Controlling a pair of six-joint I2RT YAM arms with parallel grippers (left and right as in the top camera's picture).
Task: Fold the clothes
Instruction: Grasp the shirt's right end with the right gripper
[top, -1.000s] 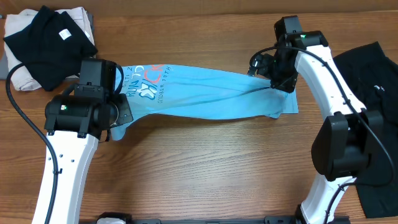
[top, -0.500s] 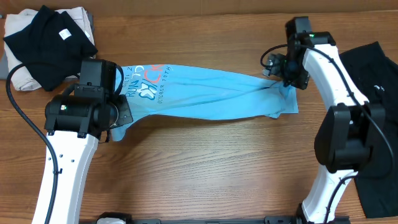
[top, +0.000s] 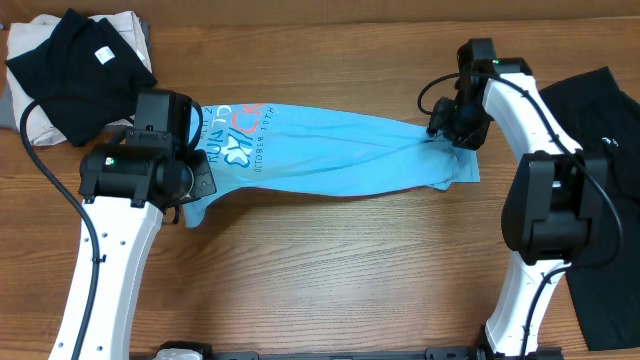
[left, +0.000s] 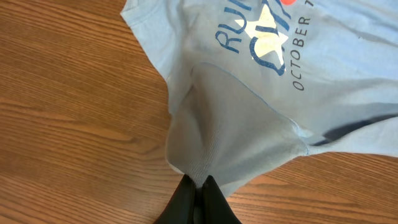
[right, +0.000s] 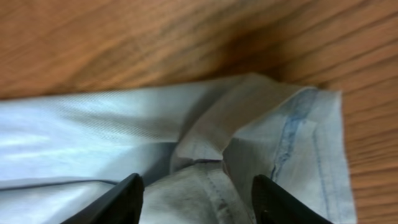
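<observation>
The light blue T-shirt (top: 330, 150) lies stretched in a long, rumpled band across the far half of the worktop (top: 330, 280). Its printed end, with the dark blue lettering and a red mark, is toward my left, and its narrower, gathered end is toward my right. My left hand (left: 196, 190) is at the printed end. In the left wrist view its two fingers are pressed together on a pinch of cloth at the near edge, and the fabric fans away from them in a drawn-up cone. My right hand (right: 198, 194) is down over the opposite end. There its fingers stand apart with a bunched, hemmed fold of the shirt lying between them. That view is close and soft, so I can't say whether either finger actually touches the cloth. In the far left corner a black garment (top: 70, 75) sits on a beige cloth (top: 125, 25), near the shirt's printed end but apart from it. Another dark garment (top: 605, 130) lies along the right edge, partly behind the right arm.
</observation>
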